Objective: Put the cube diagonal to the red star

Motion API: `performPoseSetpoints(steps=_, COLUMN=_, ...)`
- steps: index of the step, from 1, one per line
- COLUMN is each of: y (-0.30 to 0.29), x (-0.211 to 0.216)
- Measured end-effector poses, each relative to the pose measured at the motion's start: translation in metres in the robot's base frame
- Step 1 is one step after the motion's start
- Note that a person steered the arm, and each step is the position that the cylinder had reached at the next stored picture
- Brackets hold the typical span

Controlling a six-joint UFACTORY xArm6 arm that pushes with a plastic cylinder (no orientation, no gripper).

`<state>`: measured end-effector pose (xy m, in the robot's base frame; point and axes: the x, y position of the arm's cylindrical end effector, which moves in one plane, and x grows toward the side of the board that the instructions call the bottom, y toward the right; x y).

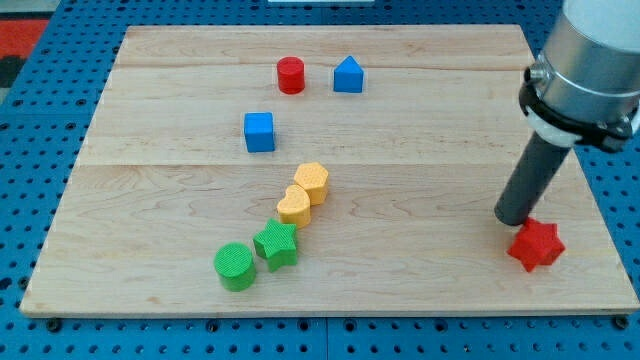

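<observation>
Cube (259, 132): blue, resting on the board (150, 100) left of centre in the upper half, free on all four sides. Nearest neighbours are the red cylinder (291, 75) and the blue house-shaped block (348, 75), both toward the view's top and right, and the orange hexagon (313, 182) toward the view's bottom and right; none touches it.

Red star (536, 245): near the board's bottom right corner, close to the right and bottom edges. My tip (514, 220) stands just beside the star's upper left point, apparently touching it. The arm carries only a rod; there are no fingers, so nothing is grasped or released.

Key relation: the cube lies well apart from my tip, toward the view's left and top. To reach a diagonal place it would probably travel right and downward, so my tip would likely need to come round to the cube's left or upper left side first.

Room: the board between cube and star is bare. The chain of hexagon, yellow heart (294, 205), green star (276, 244) and green cylinder (235, 266) lies below that path. Space beyond the red star is scant, so the upper left diagonal looks the practical one.
</observation>
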<state>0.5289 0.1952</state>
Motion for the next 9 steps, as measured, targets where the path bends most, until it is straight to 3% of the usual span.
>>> performPoseSetpoints(steps=1, y=-0.008, x=0.016)
performPoseSetpoints(steps=2, y=-0.056, x=-0.051)
performPoseSetpoints(steps=3, y=-0.124, x=-0.148)
performPoseSetpoints(steps=4, y=-0.222, x=-0.173)
performPoseSetpoints(steps=5, y=-0.306, x=-0.17)
performPoseSetpoints(steps=6, y=-0.314, x=-0.14)
performPoseSetpoints(steps=8, y=-0.104, x=-0.125)
performPoseSetpoints(steps=9, y=-0.092, x=-0.113)
